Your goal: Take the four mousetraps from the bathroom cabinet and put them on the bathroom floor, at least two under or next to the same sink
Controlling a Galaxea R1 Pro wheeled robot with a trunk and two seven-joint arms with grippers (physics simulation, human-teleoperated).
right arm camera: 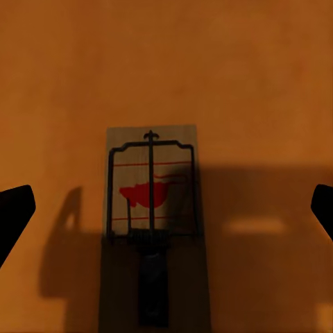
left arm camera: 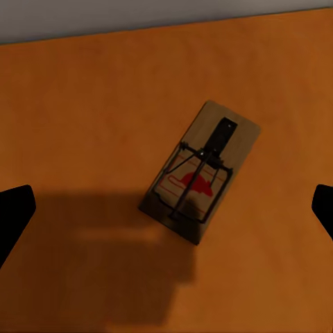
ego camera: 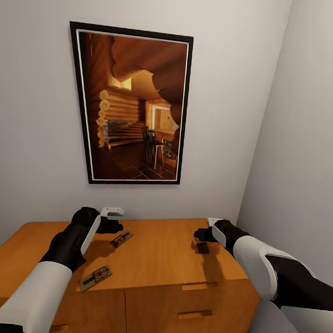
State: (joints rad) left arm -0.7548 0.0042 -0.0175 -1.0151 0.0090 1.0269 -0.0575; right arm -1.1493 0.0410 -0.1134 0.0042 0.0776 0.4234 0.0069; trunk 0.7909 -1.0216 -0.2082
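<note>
I count three mousetraps on the cabinet top: one lying flat just under my left gripper, one under my right gripper, and a third near the front edge beside my left forearm. Through the left wrist camera the trap sits between wide-spread fingertips, untouched. The right wrist camera shows its trap likewise between parted fingertips, nothing held. A framed cabin picture hangs on the wall behind.
</note>
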